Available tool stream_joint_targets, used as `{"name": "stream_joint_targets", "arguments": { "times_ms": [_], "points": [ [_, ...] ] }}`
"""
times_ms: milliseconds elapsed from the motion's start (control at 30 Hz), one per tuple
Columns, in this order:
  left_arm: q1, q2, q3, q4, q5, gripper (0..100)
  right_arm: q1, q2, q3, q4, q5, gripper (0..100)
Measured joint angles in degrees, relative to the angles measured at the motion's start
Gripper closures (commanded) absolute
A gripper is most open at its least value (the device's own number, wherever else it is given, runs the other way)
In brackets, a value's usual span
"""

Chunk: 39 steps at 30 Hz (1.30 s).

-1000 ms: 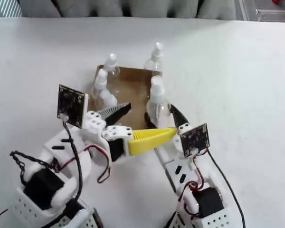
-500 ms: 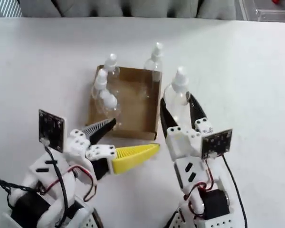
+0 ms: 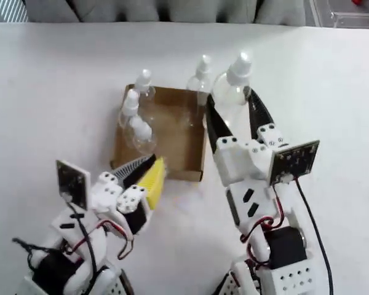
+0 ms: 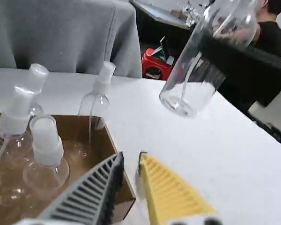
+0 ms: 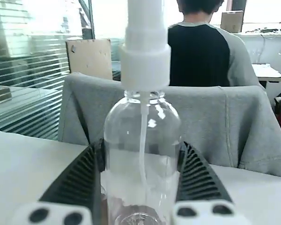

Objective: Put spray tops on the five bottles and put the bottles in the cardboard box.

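My right gripper (image 3: 234,115) is shut on a clear bottle (image 3: 232,92) with a white spray top, holding it upright in the air beside the far right side of the cardboard box (image 3: 172,126). The right wrist view has that bottle (image 5: 143,140) between the black fingers (image 5: 79,180). Two capped bottles (image 3: 130,106) (image 3: 141,131) stand in the box's left half and one (image 3: 201,75) at its far right corner. Another (image 3: 143,83) is at the far left corner; whether inside, I cannot tell. My left gripper (image 3: 146,172) is shut with nothing in it at the box's near edge (image 4: 110,140).
White table (image 3: 61,74) lies open to the left, right and beyond the box. A grey cloth-covered edge (image 4: 61,33) runs along the table's far side. In the left wrist view the held bottle (image 4: 192,77) hangs above the table to the box's right.
The right gripper carried its bottle from the box's near right corner out along the box's right side, away from the arm bases. The left gripper drew back and closed its fingers.
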Motion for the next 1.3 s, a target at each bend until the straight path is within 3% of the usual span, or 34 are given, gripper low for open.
{"name": "stream_joint_targets", "arguments": {
  "times_ms": [267, 467, 633, 1000, 1300],
  "points": [
    [7.0, 0.5, 9.1, -10.7, 0.0, 98, -8.8, 12.2, -4.0, -8.5, 0.0, 98.4],
    [7.1, 0.5, 21.2, -26.9, 0.0, 98, -12.2, 15.0, -4.0, -8.3, -4.6, 98.4],
    [3.7, 0.4, 25.6, -37.6, 0.0, 98, -13.5, 15.0, -4.1, -1.4, -7.7, 98.4],
    [2.7, 0.8, 25.6, -38.2, 0.4, 98, -13.2, 9.8, -5.2, 7.2, -8.5, 98.4],
    [2.6, 0.8, 25.6, -38.2, -0.2, 98, -18.1, 1.8, -5.3, 16.0, -8.5, 98.4]
  ]
}}
